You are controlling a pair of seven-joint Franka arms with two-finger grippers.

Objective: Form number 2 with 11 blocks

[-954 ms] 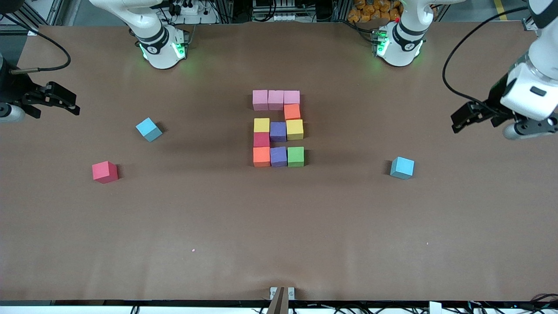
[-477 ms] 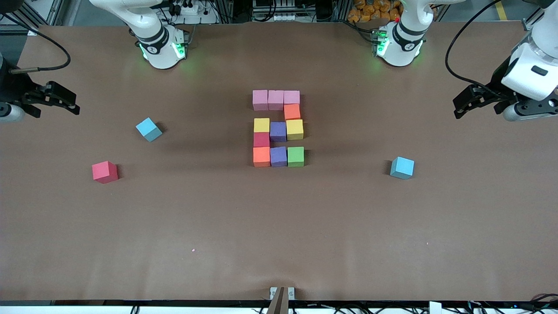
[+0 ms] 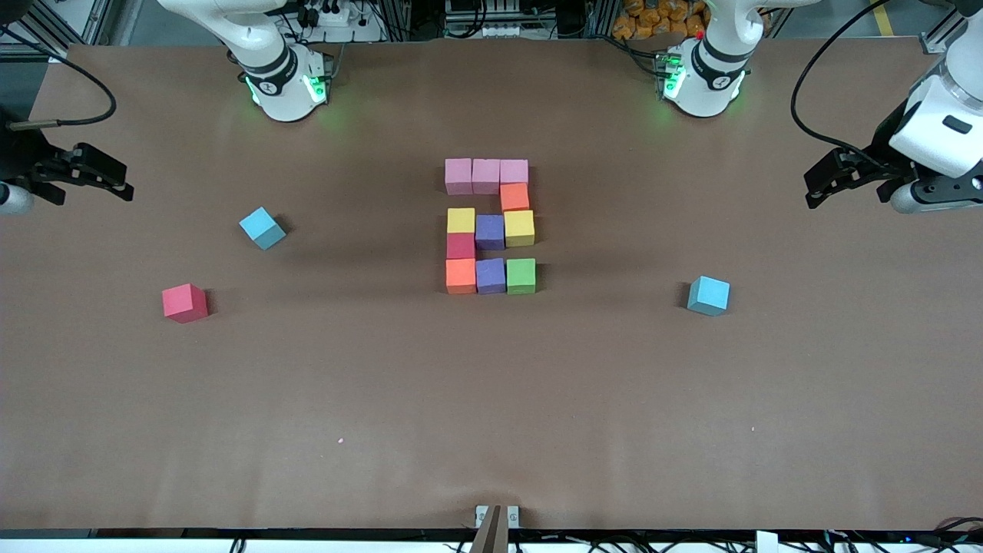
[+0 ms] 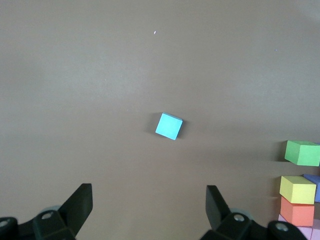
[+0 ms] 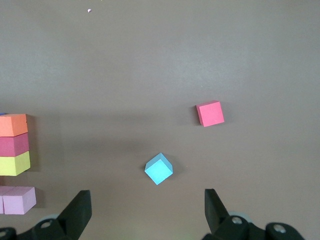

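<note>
The blocks stand together at the table's middle as the number 2 [image 3: 490, 226]. Its pink top row [image 3: 485, 175] lies nearest the robots' bases. Under it come an orange block [image 3: 514, 197], a yellow, purple and yellow row [image 3: 489, 230], a red block [image 3: 461, 246], and an orange, purple and green row [image 3: 491, 276]. My left gripper [image 3: 810, 190] hangs open and empty over the left arm's end of the table. My right gripper [image 3: 127, 184] hangs open and empty over the right arm's end. The wrist views show each gripper's fingers [image 4: 80, 200] [image 5: 80, 205] spread wide over bare table.
A loose red cube [image 3: 184, 302] and a light-blue cube [image 3: 262, 227] lie toward the right arm's end, both seen from the right wrist too. Another light-blue cube [image 3: 708, 296] lies toward the left arm's end. Black cables hang by both wrists.
My left gripper has drawn back toward the robots' bases at its end of the table. My right gripper has shifted slightly outward. No block has moved.
</note>
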